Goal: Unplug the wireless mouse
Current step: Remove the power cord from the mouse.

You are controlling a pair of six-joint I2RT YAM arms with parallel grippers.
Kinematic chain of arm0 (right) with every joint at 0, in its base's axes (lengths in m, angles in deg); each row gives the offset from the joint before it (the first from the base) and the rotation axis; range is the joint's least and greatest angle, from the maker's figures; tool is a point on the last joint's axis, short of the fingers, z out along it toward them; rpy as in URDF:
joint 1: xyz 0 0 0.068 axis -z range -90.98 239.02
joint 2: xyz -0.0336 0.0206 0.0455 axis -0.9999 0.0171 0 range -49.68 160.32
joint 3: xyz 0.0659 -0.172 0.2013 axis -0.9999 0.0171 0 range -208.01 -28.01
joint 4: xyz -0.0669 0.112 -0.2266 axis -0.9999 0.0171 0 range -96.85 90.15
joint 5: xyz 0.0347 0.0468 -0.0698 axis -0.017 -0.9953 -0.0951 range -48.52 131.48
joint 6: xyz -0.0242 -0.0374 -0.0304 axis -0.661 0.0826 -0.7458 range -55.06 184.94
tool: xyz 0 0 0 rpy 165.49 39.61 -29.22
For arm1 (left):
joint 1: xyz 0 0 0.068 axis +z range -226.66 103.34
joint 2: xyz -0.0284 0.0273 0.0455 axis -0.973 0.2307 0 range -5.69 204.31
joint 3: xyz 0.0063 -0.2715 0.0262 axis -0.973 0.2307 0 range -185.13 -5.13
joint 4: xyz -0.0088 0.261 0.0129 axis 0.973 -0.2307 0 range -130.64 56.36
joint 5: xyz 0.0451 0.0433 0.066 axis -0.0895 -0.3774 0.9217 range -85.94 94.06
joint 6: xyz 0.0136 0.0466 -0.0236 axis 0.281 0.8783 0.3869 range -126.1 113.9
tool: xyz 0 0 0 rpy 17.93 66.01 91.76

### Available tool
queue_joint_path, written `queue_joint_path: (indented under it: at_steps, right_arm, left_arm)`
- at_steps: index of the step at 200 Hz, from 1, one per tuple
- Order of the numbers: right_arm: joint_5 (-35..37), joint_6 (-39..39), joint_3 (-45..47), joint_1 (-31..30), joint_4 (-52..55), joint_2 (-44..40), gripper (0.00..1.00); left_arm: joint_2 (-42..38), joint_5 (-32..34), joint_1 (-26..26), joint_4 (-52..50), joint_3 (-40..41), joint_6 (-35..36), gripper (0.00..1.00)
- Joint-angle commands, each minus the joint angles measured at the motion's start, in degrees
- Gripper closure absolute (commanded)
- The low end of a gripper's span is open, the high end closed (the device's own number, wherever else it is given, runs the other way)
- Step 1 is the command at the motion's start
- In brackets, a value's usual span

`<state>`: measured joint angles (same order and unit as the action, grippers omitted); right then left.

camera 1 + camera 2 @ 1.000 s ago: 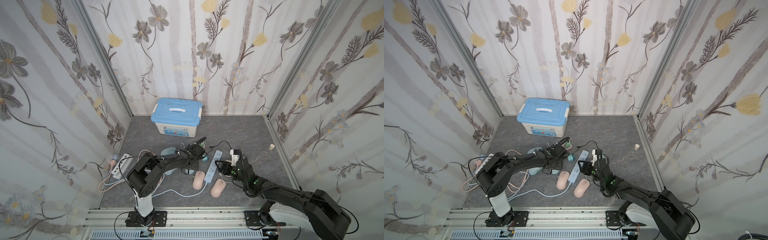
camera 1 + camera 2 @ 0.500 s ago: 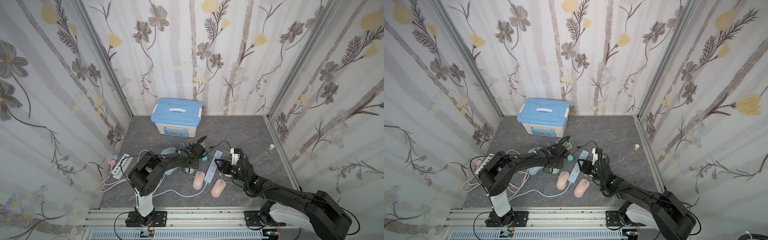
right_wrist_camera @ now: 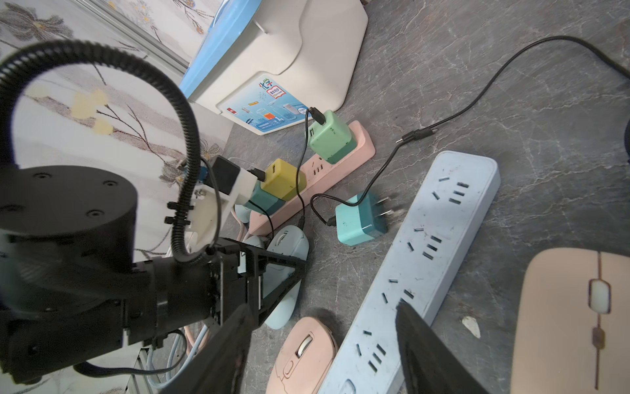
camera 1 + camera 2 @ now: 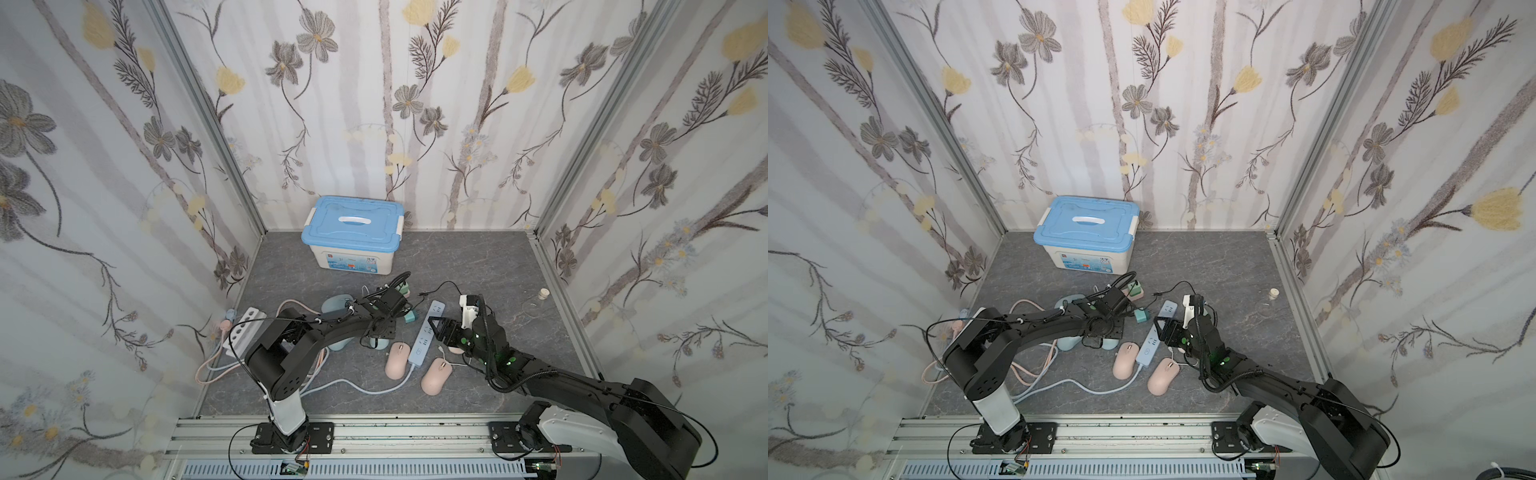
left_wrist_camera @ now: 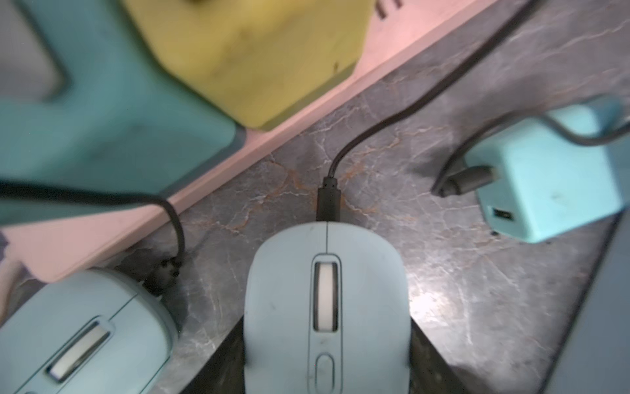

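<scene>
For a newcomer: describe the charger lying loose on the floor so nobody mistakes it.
In front of the blue-lidded box by the back wall lies a pink power strip. Between it and the blue power strip lies the teal charger, prongs bare; the other chargers sit plugged into the pink strip.

Both arms were matte black, with pale grey base links (image 4: 286,411) nearest the aluminium rail (image 4: 395,432). The right arm (image 4: 582,380) bore green lights (image 4: 501,355); a ribbed black cable (image 3: 185,112) arched beside a screw-studded joint (image 3: 68,191) of the left arm (image 4: 332,330). The right hand (image 3: 323,307) was black.
</scene>
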<state>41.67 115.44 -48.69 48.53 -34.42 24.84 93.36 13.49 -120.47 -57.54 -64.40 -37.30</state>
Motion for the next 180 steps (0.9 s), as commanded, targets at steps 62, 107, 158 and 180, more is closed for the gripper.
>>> queue_joint_path:
  at_steps: [62, 107, 158, 180]
  right_arm:
    - [-4.28, 0.91, -5.38, -0.20, -2.83, 5.23, 0.44]
    - [-7.43, 2.62, -12.15, -1.57, -3.91, 12.91, 0.50]
    - [-8.48, 5.71, -19.80, -3.02, -5.28, 23.71, 0.49]
    - [-6.49, 7.19, -21.15, -3.02, -3.78, 25.59, 0.51]
  left_arm:
    - [-8.27, -5.08, -0.02, 9.77, 5.29, 4.12, 1.00]
    - [-13.44, -9.74, -0.02, 20.14, 12.74, 6.53, 1.00]
    - [-14.13, -12.36, 0.00, 23.80, 14.99, 8.13, 1.00]
    - [-14.46, -12.72, -0.04, 25.07, 16.11, 8.18, 1.00]
